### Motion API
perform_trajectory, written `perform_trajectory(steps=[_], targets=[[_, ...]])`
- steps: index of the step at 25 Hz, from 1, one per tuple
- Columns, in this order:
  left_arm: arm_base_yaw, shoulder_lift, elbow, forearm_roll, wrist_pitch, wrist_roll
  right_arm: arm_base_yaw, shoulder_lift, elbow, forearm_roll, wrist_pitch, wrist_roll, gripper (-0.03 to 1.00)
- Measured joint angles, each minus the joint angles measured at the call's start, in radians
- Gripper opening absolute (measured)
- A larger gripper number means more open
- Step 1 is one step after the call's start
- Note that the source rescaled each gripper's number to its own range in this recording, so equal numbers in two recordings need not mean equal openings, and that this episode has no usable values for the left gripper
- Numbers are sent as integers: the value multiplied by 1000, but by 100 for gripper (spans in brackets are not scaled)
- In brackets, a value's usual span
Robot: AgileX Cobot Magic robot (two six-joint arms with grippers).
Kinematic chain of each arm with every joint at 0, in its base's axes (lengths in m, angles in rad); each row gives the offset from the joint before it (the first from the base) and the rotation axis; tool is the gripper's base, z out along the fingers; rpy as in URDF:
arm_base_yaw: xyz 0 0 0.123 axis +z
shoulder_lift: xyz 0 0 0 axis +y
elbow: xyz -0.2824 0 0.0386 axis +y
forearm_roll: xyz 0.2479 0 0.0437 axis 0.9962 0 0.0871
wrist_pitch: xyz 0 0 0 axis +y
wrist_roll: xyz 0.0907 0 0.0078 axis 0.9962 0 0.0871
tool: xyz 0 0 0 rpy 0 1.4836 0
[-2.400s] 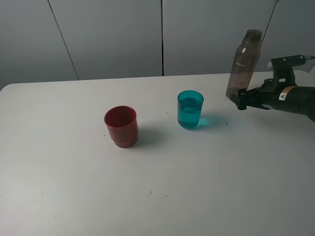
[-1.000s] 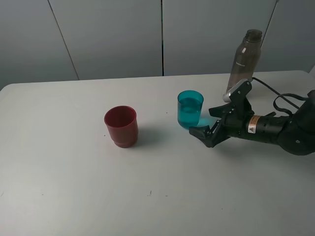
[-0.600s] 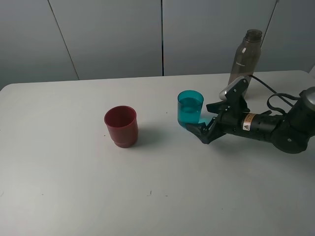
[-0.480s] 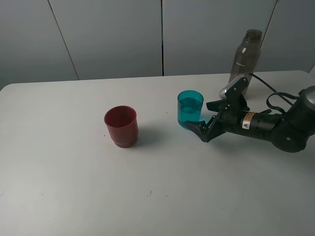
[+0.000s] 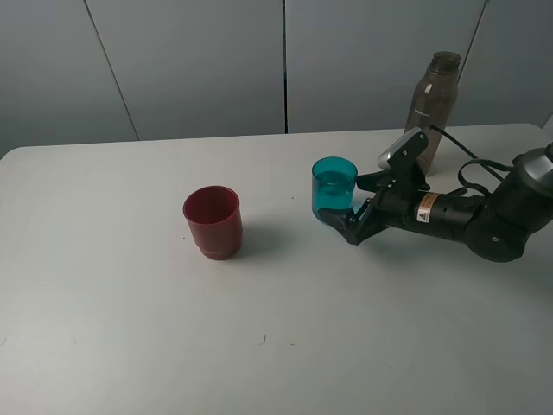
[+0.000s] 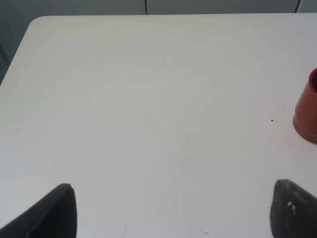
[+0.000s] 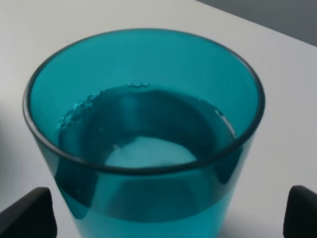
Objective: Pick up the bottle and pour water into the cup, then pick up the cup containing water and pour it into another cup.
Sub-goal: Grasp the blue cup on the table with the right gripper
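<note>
The cup (image 5: 333,190), a translucent teal tumbler holding water, stands upright at mid-table and fills the right wrist view (image 7: 143,134). My right gripper (image 5: 349,205) is open, low at the cup's right side, and its dark fingertips (image 7: 25,213) show wide apart on either side of the cup's base. The bottle (image 5: 430,111) stands upright at the back right, behind that arm and free of it. Another cup (image 5: 212,221), dark red, stands to the left and also shows at the edge of the left wrist view (image 6: 308,106). My left gripper (image 6: 173,218) is open over bare table.
The white table (image 5: 276,346) has its left corner and far edge in the left wrist view. A black cable (image 5: 471,164) loops over the right arm near the bottle. Grey wall panels rise behind the table.
The right gripper left the bottle standing at the back right, dropped to the table and moved left until its open fingers flank the teal cup. Both cups stayed put.
</note>
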Motion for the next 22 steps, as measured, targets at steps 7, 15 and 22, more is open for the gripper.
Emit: perform_trajectory(steps=[7, 15, 22], targets=[[0, 0, 0, 0, 0, 0, 6, 6, 0, 0, -19, 0, 100], [0, 0, 0, 0, 0, 0, 22, 6, -40, -2, -23, 8, 100], [0, 0, 0, 0, 0, 0, 22, 6, -49, -4, -23, 44, 100]])
